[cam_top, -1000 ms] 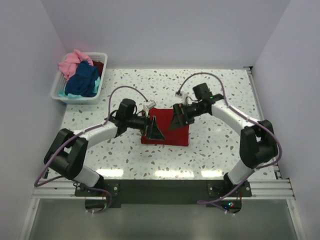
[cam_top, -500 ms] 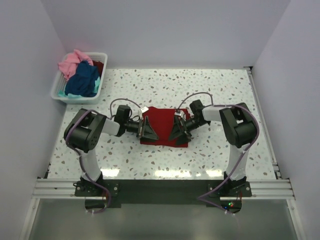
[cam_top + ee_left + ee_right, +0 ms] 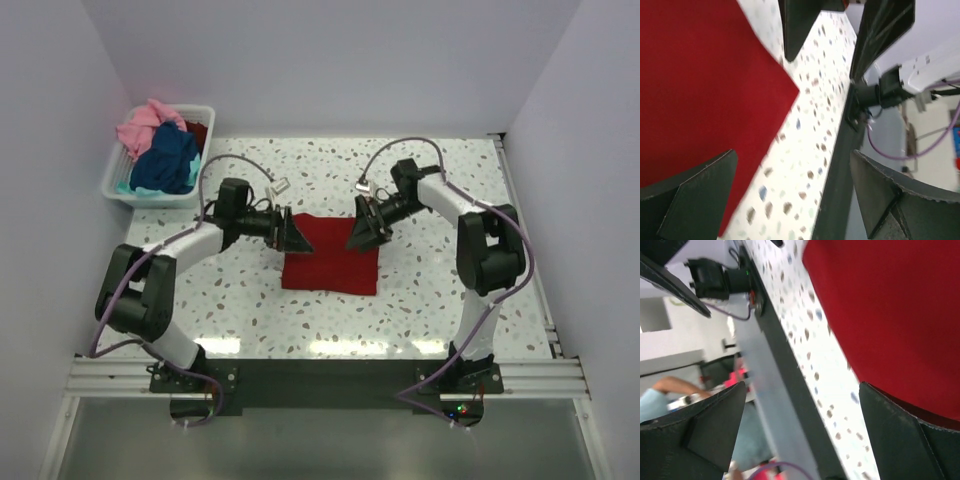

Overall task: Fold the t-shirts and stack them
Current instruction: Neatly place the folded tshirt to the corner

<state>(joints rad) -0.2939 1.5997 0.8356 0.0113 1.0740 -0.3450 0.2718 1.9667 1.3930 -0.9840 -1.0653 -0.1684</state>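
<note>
The deep red t-shirt (image 3: 330,256) is lying folded into a flat, smooth rectangle at the middle of the table (image 3: 440,290), while the pink t-shirt (image 3: 140,130), navy blue t-shirt (image 3: 168,158) and teal t-shirt (image 3: 125,186) are sitting crumpled together in the white basket (image 3: 150,198) at the far left corner.

Brightly, evenly lit from above; white glare strips low on the table (image 3: 430,290); soft and smeared in both wrist views.

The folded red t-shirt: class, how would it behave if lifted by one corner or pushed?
The red t-shirt lies flat in thin layers, so it would probably sag and unfold if lifted by one corner. Pushed across the smooth-looking table, it may bunch rather than slide whole.
</note>
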